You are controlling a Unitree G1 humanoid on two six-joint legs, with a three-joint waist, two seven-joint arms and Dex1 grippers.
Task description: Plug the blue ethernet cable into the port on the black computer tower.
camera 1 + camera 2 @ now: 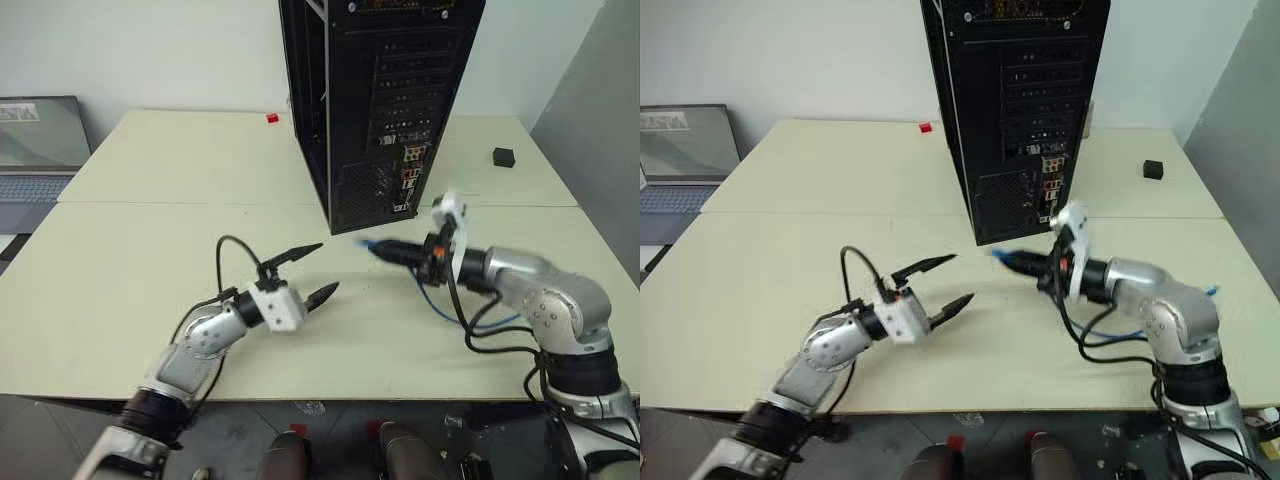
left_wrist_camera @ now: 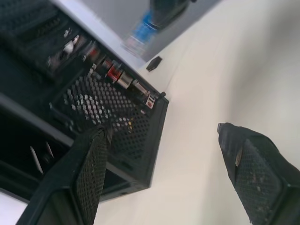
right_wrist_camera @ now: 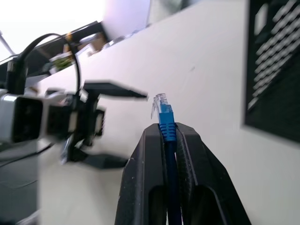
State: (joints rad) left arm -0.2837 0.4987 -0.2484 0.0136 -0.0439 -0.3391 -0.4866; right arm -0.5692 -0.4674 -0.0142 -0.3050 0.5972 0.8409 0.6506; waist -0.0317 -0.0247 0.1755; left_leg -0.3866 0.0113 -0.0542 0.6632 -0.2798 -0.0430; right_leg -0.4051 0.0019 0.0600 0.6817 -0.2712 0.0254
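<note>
Blue ethernet cable [image 3: 167, 123] is pinched in my right end effector [image 1: 385, 251], its clear plug poking out just in front of the tower [image 1: 375, 100], near its low rear connectors. My left end effector [image 1: 312, 272] is released, empty, over the counter [image 1: 120, 280] before the tower.

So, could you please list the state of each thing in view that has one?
left gripper: open, empty, above the table.
right gripper: shut on the blue ethernet cable, plug sticking out.
black computer tower: upright, cable not plugged in.
laptop: lid open.
</note>
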